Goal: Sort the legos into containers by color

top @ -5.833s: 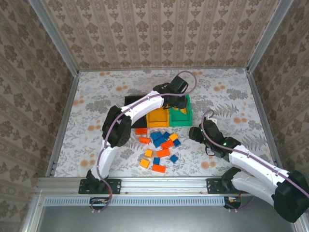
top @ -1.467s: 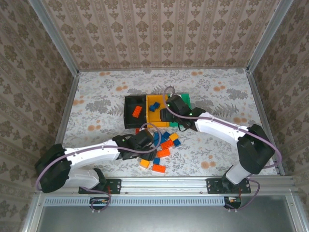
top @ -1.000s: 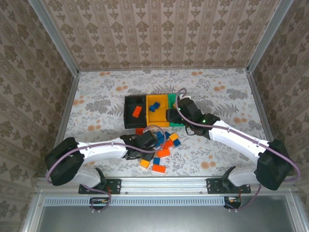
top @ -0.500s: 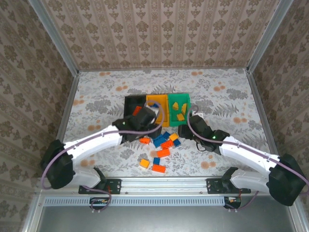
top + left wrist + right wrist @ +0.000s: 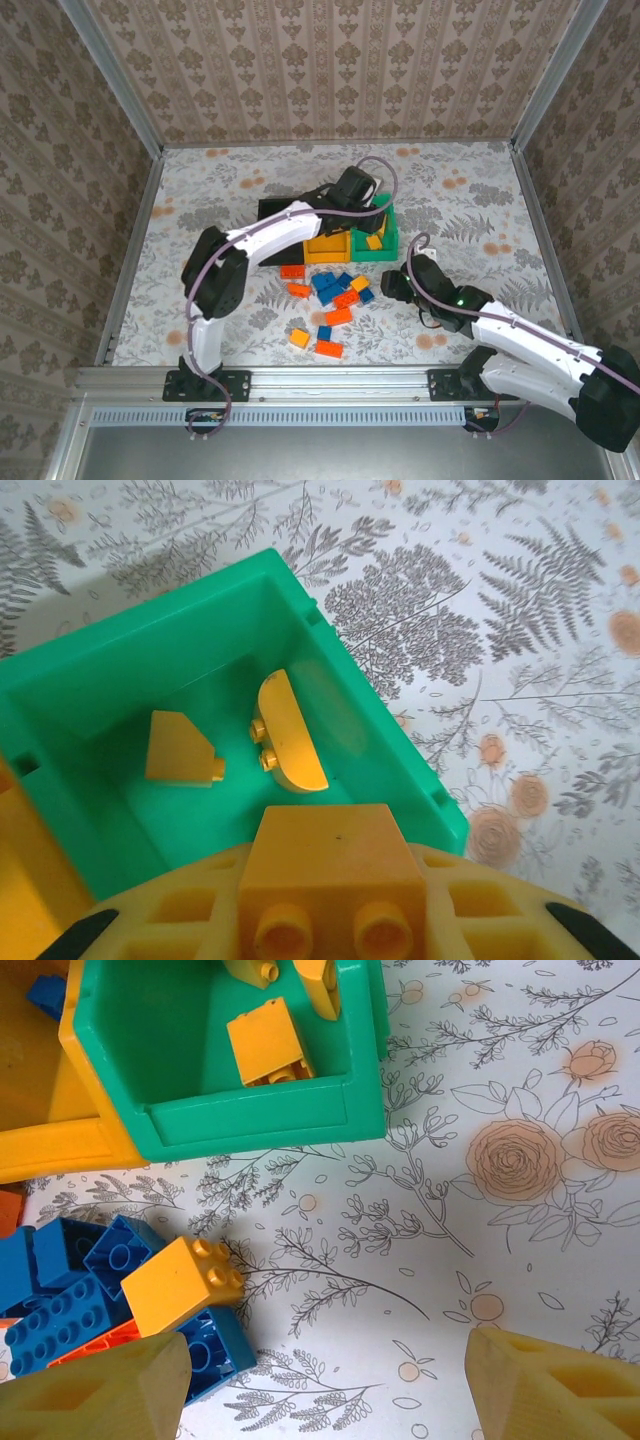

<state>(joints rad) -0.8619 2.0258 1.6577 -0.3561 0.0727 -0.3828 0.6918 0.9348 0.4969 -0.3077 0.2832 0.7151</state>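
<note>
- Floral print covers your table point(image 5: 200, 200); patterned walls point(image 5: 330, 70) enclose it.
- Your left gripper point(image 5: 325, 920) clamps a yellow brick point(image 5: 330, 865) over the green bin point(image 5: 390, 750).
- Your right gripper point(image 5: 325, 1385) gapes wide.

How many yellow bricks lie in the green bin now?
3: a square brick by the wall nearest the loose pile, plus a wedge and a curved piece farther in. A fourth brick sits in the left gripper above the green bin.

Flat surface point(image 5: 200, 190) under pale floral print: grey ferns, orange roses. Three walls point(image 5: 330, 70), beige damask wallpaper. Aluminium rails point(image 5: 330, 378) at edges. Even, soft light.
</note>
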